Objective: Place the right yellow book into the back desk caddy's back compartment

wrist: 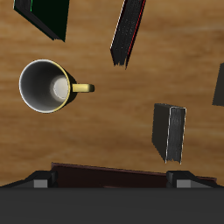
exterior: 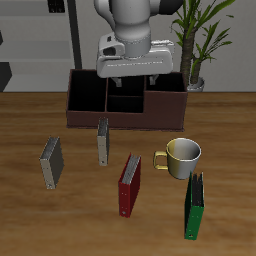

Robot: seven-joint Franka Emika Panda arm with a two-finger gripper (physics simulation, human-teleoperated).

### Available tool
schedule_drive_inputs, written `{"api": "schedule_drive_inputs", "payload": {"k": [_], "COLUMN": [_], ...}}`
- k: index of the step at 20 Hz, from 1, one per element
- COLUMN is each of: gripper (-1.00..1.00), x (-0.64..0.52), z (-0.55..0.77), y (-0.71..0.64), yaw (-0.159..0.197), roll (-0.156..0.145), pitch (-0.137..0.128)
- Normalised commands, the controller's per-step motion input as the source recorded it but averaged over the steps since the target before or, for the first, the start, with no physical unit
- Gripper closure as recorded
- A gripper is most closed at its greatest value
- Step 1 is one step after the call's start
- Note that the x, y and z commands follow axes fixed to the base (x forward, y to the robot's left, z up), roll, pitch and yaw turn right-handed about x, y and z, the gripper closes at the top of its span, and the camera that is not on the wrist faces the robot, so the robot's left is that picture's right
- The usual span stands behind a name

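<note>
the right yellow book (exterior: 52, 162) stands on edge on the bench (exterior: 225, 130), pale spine turned to the bench's front, close to me at about seven o'clock from where i hang, taking twelve as the bench's back. in my wrist view it shows whole, right of centre. its twin, the other yellow book (exterior: 102, 142), stands farther off, at about eight o'clock, and i judge it the one not to seize by mistake. both are upright, which i think suits a pinch across the thin covers from above. my pincer (exterior: 132, 78) is spread wide and carries nothing, its jaws apart over the caddy's middle, roughly above the back compartment (exterior: 126, 88), which i largely hide. no grasp has begun: i judge the next step is to travel out to seven o'clock and come down over the page edges. farther out, the red book (exterior: 130, 183) stands at six o'clock, the mug (exterior: 183, 155) at five, and the green book (exterior: 195, 207) beyond it near the front edge, all clear of that path.
</note>
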Motion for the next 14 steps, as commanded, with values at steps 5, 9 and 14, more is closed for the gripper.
{"api": "schedule_drive_inputs", "payload": {"k": [5,9,14], "gripper": [-1.0,-1.0,-1.0], "x": [0.09,0.13,0.07], "z": [0.04,-0.04,-0.03], "y": [-0.4,-0.57,-0.46], "yaw": [0.023,-0.017,0.001], "roll": [-0.043,-0.044,-0.017], "pitch": [-0.021,0.011,-0.014]}}
